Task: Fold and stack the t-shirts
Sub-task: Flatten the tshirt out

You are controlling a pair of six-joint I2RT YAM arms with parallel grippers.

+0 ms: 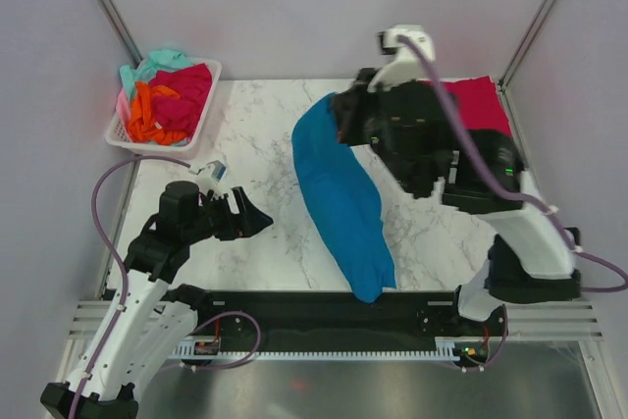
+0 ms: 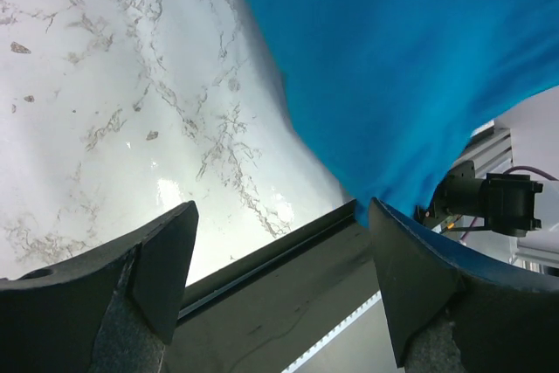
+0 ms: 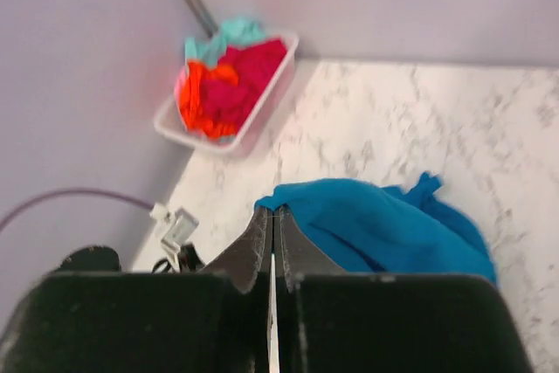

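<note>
White basket (image 1: 208,95) at marble table's (image 1: 255,154) far-left corner

Both arms mix white shells with black joint housings. A purple cable (image 1: 103,188) loops off the left arm (image 1: 182,228) at 8 o'clock; a second cable (image 1: 461,134) runs down the right arm (image 1: 530,233) at 3 o'clock. The left gripper (image 2: 281,207) has 2 black wedge fingers.

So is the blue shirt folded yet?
Not yet: the blue shirt hangs bunched in a long strip, its far end pinched by the right gripper.
</note>
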